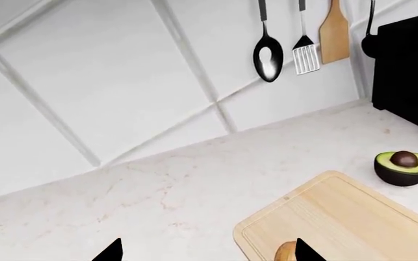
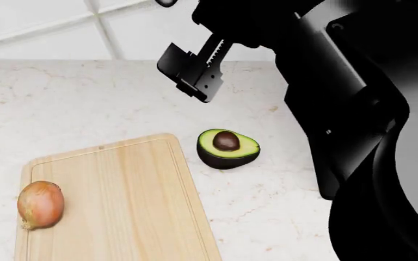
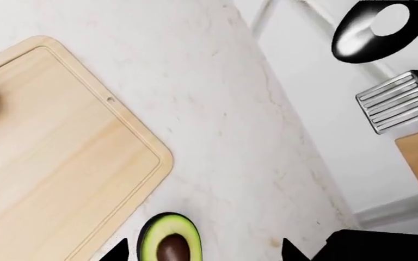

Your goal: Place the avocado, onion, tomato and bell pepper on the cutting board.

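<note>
Onion (image 2: 41,204) already on board (image 2: 122,201); avocado (image 2: 228,148) on counter (image 2: 85,103) just beside board's right edge, pit up, below and nearer the right claw (image 2: 194,73), empty, spread wide

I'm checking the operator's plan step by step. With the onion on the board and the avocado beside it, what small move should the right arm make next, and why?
Probably lower the right tool straight toward the avocado. The onion already rests on the cutting board, while the avocado sits on the counter just off the board's edge, and the right wrist view shows it between the open fingertips.
</note>
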